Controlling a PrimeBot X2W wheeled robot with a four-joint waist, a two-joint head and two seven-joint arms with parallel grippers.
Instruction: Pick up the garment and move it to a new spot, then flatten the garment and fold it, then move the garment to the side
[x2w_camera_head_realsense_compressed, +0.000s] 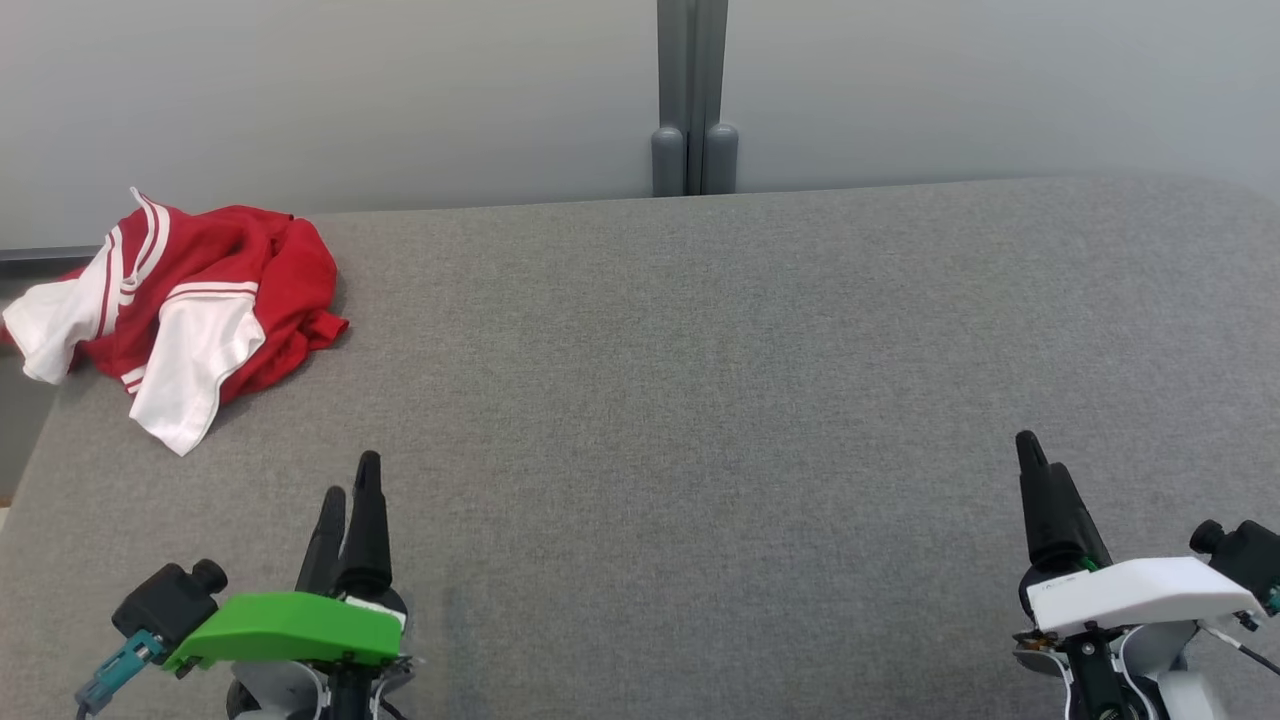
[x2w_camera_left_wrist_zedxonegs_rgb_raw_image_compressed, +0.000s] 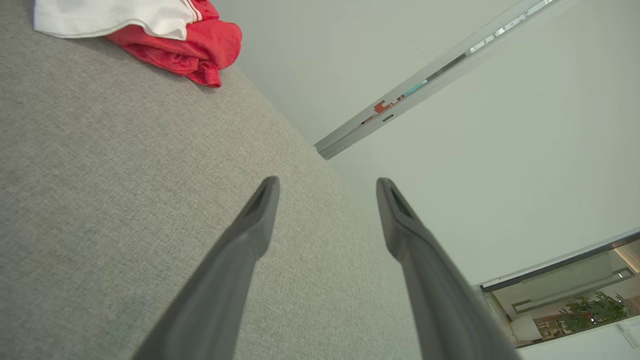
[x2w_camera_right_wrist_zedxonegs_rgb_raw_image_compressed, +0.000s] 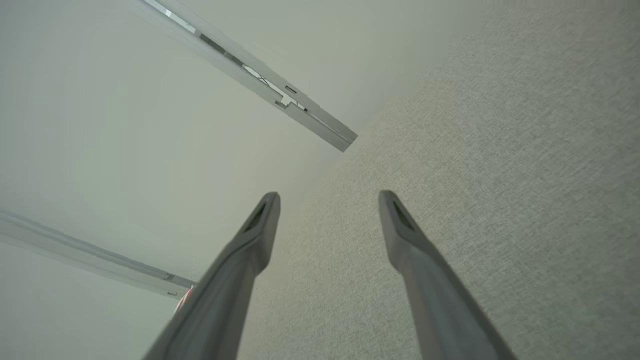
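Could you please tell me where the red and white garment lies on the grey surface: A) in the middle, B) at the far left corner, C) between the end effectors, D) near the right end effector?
B: the garment lies crumpled at the far left corner of the grey surface.

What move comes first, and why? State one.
Likely swing the left gripper forward-left toward the crumpled red-and-white shirt: it lies bunched at the far-left corner of the grey fabric surface, nearest that arm, whose jaws are open and empty.
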